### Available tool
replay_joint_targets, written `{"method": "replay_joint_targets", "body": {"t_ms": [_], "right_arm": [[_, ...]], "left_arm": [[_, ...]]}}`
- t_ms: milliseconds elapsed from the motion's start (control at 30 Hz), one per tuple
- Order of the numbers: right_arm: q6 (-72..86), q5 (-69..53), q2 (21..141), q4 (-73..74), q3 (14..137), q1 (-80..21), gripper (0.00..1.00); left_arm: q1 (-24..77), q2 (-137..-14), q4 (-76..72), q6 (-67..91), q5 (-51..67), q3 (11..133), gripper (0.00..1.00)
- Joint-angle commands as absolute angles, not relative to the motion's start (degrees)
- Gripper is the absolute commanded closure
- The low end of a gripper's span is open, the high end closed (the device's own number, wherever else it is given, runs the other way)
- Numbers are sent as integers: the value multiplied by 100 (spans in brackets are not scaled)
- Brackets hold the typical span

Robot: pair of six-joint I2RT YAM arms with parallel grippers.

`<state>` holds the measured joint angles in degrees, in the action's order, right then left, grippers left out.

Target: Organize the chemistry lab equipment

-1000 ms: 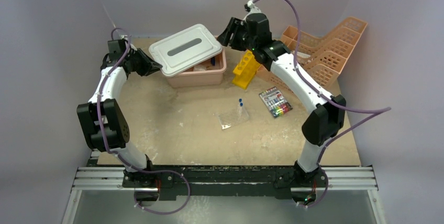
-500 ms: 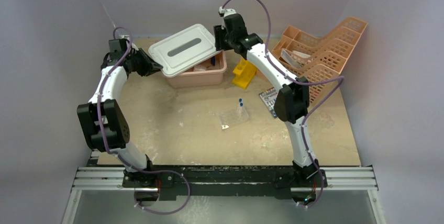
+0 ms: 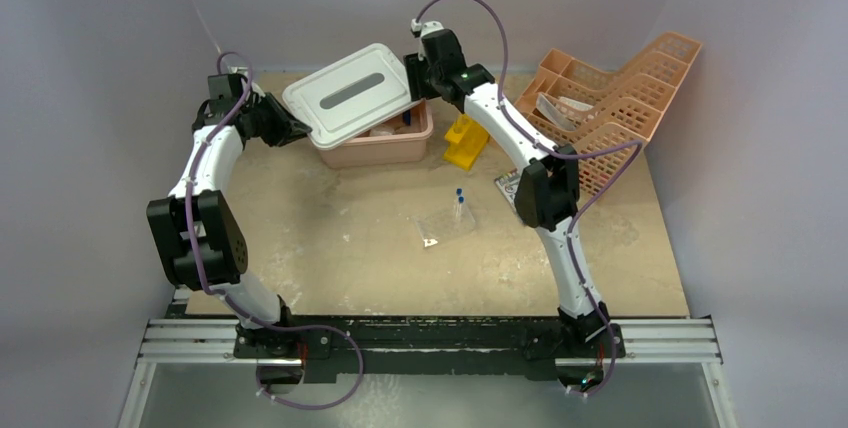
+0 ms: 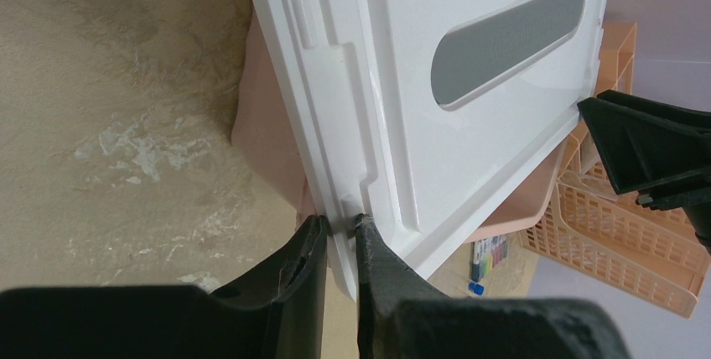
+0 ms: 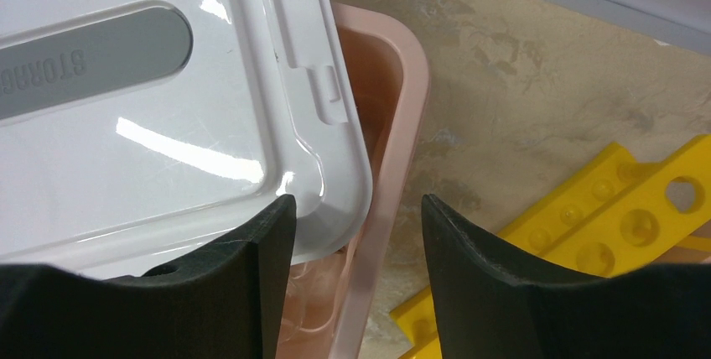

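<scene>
From above, at the far side of the table (image 3: 330, 248), the left gripper (image 3: 298, 131) pinched the left edge of the white lid (image 3: 355, 93), which lay askew over the pink bin (image 3: 385, 148). The right gripper (image 3: 413, 76) hung at the lid's opposite corner. A yellow rack (image 3: 466, 138) stood just right of the bin, with orange baskets (image 3: 620, 93) beyond. Mid-table lay two blue-capped tubes (image 3: 459, 198) on what looked like a clear plastic bag (image 3: 445, 223), well apart from the bin. At the left wrist, the left gripper (image 4: 339, 226) was clamped narrowly on the lid's (image 4: 436, 82) rim, the bin (image 4: 268, 149) beneath. At the right wrist, the right gripper (image 5: 356, 216) stood wide apart, holding nothing. It straddled the lid's (image 5: 168, 124) corner and the bin's (image 5: 402, 124) rim, with the rack (image 5: 620, 208) beside it.
</scene>
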<state>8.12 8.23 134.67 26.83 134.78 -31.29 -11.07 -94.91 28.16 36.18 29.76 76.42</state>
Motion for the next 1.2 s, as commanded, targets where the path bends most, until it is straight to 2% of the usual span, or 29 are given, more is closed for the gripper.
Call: {"method": "replay_joint_targets", "body": {"t_ms": [0, 167, 300, 400, 733, 833, 1067, 1167], "right_arm": [[606, 1043, 13437, 3026, 13851, -3185, 38], [495, 1349, 13467, 3224, 13911, -3262, 38], [608, 1320, 13452, 3946, 14191, -3287, 46], [658, 1291, 13106, 4015, 13781, -3297, 49], [870, 1217, 12863, 4483, 13767, -3311, 58], [930, 1224, 12780, 4479, 13706, -3313, 61], [985, 1083, 12678, 4521, 13720, -3323, 70], [969, 966, 12651, 4443, 13665, -3322, 69]], "left_arm": [[-1046, -9356, 3042, 3395, 2907, 7897, 100], [-1046, -9445, 3137, 3337, 2786, 8053, 100], [-1046, -9551, 3364, 3271, 2542, 8278, 87], [-1046, -9600, 3402, 3232, 2393, 8375, 80], [-1046, -9782, 3438, 3059, 2015, 8528, 63], [-1046, -9808, 3412, 3042, 1963, 8486, 65], [-1046, -9987, 3364, 3041, 2064, 8516, 84], [-1046, -10017, 3304, 3063, 2219, 8517, 87]]}}
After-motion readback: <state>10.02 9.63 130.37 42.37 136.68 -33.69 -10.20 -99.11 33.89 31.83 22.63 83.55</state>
